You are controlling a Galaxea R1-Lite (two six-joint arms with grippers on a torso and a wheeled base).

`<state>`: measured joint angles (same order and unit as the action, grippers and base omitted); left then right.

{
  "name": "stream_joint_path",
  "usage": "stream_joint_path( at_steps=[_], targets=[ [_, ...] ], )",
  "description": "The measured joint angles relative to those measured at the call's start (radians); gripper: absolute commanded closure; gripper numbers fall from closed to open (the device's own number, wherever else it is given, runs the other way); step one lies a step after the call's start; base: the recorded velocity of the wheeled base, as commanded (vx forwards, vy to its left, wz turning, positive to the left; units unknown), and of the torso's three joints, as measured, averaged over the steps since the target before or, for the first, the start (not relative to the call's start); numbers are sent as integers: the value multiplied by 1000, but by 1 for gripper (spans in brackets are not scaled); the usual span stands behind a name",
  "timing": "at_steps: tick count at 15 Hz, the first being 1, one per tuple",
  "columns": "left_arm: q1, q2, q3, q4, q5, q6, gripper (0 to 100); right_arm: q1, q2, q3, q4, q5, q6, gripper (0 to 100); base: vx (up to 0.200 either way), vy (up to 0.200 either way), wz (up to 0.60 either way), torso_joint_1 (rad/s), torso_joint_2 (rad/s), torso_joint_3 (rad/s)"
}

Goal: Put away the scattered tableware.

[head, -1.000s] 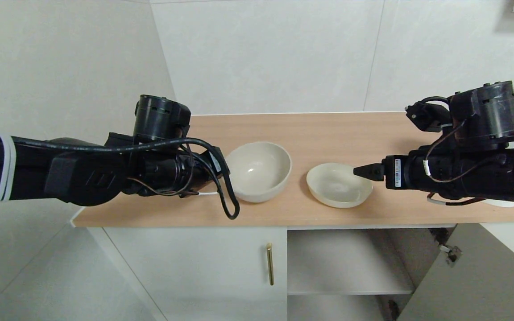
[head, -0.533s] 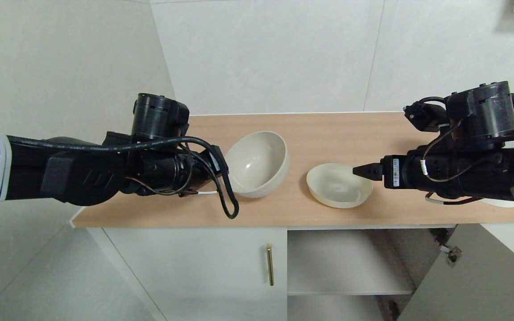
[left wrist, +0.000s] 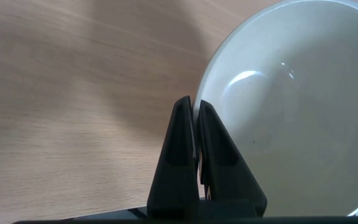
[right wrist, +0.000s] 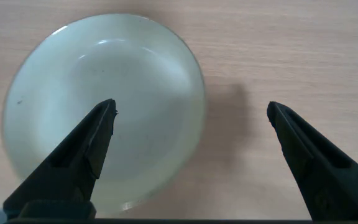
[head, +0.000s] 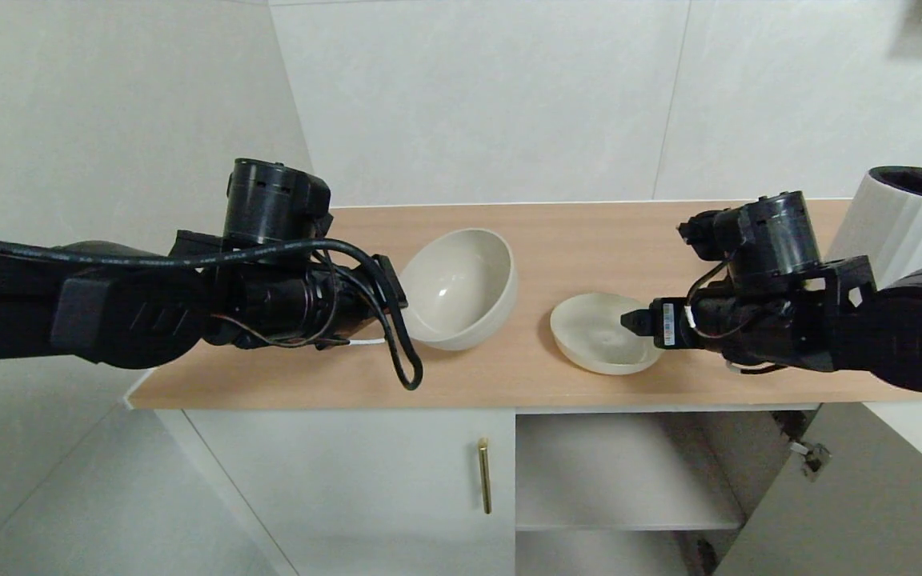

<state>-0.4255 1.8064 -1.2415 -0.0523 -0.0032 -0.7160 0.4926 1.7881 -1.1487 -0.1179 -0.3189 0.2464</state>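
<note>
A: Count first. We log two pieces of tableware on the wooden countertop [head: 605, 232]: one deep bowl [head: 461, 288] and one shallow dish [head: 599, 334].

B: Agreed. Two grippers as well. One white ribbed container [head: 905, 220] stands at the counter's right end. Below it we see one closed cabinet door with one brass handle [head: 483, 474], and one open compartment with a shelf [head: 621, 480].

A: Appearance of the bowl?

B: Off-white, glossy and round-walled, with a small highlight inside. It sits left of centre and is tilted, its mouth turned partly toward us. We cannot tell whether its base touches the wood.

A: The dish?

B: The same pale tone, low and wide. It lies flat on the counter just right of the bowl, and the two are apart.

A: Jaws, left side?

B: The left gripper [left wrist: 195, 102] has its jaws nearly together, pinching the bowl's rim, one finger inside and one outside.

A: Right side?

B: The right gripper [right wrist: 190, 109] has its jaws spread wide and grips nothing. One finger is over the dish's hollow and the other over bare wood past the rim.

A: Any writing?

B: We note one small white sticker [head: 667, 324] on the right gripper. Its print is too small for us to read.
</note>
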Motion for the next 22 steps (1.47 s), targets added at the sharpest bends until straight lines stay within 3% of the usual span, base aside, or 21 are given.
stream_joint_path(
  at_steps=[6,7,22],
  targets=[
    [0,-2,0,0,0,0,100,0,56,-8,-22,-4,30,0,0,0,0,0,0,0],
    [0,-2,0,1,0,0,100,-1,60,-8,-23,-4,30,100,0,0,0,0,0,0],
    [0,-67,40,6,-7,6,100,-1,-16,3,3,16,53,100,0,0,0,0,0,0]
  ],
)
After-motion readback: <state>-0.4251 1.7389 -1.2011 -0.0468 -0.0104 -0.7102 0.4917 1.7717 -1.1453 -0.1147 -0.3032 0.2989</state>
